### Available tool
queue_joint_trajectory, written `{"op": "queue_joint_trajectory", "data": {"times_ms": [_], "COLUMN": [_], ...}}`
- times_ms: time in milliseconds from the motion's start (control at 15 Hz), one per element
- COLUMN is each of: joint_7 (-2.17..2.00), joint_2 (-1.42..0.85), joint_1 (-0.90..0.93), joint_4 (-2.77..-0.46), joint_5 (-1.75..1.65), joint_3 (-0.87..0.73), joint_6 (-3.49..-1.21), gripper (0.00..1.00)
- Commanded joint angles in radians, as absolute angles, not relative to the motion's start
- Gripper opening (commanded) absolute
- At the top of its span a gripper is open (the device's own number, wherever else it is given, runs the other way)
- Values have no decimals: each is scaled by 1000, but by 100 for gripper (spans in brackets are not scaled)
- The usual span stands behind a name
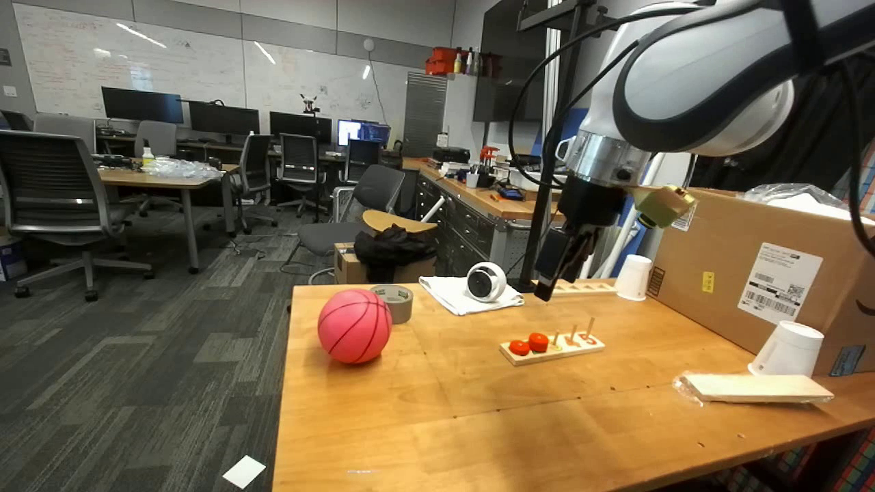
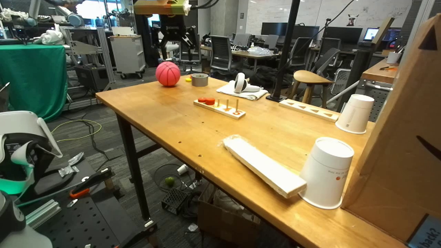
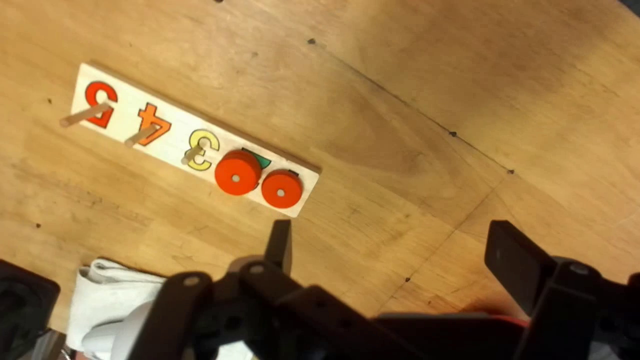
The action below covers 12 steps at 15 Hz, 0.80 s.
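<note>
My gripper hangs above the table with its jaws wide apart and nothing between them. Nearest to it in the wrist view is a pale wooden peg board with coloured numerals, just beyond the left fingertip and not touched. A larger orange-red disc piece and a smaller disc sit on two pegs at one end; three other pegs stand bare. A pink ball rests near the table edge, and only its rim shows behind the gripper in the wrist view. Both exterior views show the gripper high over the table.
Beside the ball stands a grey tape roll. A white ringed device lies on a folded white cloth. Two white cups, a wrapped slat, a slotted wooden strip, a black post and a cardboard box stand around.
</note>
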<state>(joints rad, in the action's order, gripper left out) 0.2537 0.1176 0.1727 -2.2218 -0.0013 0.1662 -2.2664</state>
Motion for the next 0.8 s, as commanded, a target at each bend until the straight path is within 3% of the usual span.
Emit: {"op": "queue_joint_trajectory", "data": {"times_ms": [0,533,733], "joint_7": [454,864,878], "joint_2": [14,-136,-124], "joint_1": [179,166,165], "joint_4": [-2088,-1920,-1963], "joint_5": [-10,-14,-4], "joint_3": [152,182,183], "joint_6": [-2216,-2163,-2189], "gripper": [100,100,100]}}
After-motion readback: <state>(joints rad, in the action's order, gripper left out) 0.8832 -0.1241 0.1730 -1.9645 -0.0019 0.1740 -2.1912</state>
